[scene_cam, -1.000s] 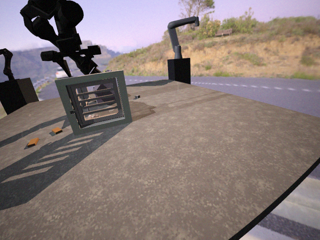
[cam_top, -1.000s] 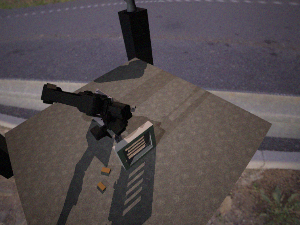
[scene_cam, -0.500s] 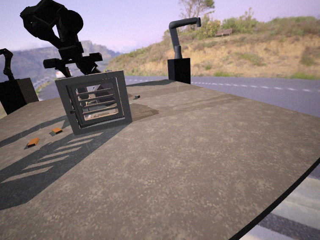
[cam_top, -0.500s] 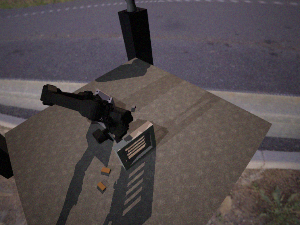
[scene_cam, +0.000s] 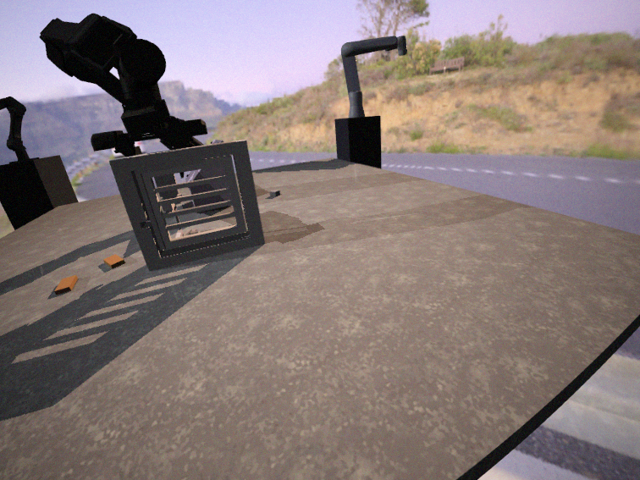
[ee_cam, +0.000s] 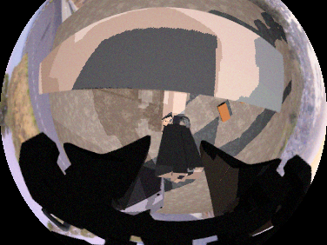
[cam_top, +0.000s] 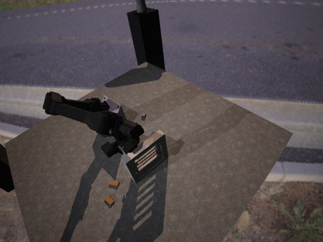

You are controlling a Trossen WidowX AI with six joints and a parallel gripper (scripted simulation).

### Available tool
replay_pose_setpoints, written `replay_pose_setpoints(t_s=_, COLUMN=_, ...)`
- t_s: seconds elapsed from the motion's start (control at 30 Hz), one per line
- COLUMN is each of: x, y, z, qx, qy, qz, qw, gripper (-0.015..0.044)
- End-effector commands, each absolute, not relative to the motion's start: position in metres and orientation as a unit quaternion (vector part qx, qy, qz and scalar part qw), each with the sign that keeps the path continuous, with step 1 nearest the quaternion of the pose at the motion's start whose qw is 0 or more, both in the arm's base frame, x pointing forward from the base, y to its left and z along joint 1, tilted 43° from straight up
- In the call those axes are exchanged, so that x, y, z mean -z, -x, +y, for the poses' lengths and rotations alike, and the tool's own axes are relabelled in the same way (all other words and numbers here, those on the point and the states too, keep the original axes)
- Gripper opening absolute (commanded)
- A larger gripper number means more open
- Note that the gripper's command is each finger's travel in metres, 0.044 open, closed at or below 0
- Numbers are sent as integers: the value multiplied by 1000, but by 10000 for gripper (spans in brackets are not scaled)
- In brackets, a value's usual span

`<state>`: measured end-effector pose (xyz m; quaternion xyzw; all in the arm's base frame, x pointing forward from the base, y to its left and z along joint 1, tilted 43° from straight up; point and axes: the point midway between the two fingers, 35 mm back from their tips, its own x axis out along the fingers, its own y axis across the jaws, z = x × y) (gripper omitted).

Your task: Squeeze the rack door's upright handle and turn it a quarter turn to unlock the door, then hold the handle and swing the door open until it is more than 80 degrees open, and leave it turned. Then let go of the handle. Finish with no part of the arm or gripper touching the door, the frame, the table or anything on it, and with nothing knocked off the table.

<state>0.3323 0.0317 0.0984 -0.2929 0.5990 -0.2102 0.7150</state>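
Observation:
The rack frame [cam_top: 132,169] [scene_cam: 253,201] [ee_cam: 152,56] stands upright on the table. Its barred door [scene_cam: 202,240] appears shut within it. The upright handle [ee_cam: 177,149] is on the arm's side of the door, dark in shadow in the wrist view. The exterior view does not show it clearly, and the gripper mostly covers it in the top view. My gripper [ee_cam: 176,142] is open and points down behind the frame's top edge, with one finger to each side of the handle in the wrist view. Contact and the handle's exact turn cannot be told.
Two orange blocks [cam_top: 113,182] [scene_cam: 113,261] [ee_cam: 223,112] lie beside the rack. A small grey block [cam_top: 143,117] [scene_cam: 273,194] lies on its other side. Black pedestals [cam_top: 148,37] [scene_cam: 357,138] with other arms stand at the table's edges.

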Motion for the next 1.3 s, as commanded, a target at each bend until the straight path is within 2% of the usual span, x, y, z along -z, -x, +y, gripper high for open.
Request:
replay_pose_setpoints(t_s=0.0, x=-97, y=-332, z=29, qx=211, qy=296, qz=598, qw=714, gripper=228)
replay_pose_setpoints(t_s=0.17, x=-97, y=-332, z=29, qx=211, qy=296, qz=598, qw=714, gripper=97)
replay_pose_setpoints(t_s=0.6, x=-97, y=-332, z=29, qx=211, qy=296, qz=598, qw=714, gripper=10)
replay_pose_setpoints(t_s=0.77, x=-97, y=-332, z=29, qx=221, qy=285, qz=594, qw=719, gripper=8)
replay_pose_setpoints(t_s=1.27, x=-97, y=-332, z=29, qx=419, qy=9, qz=476, qw=773, gripper=8)
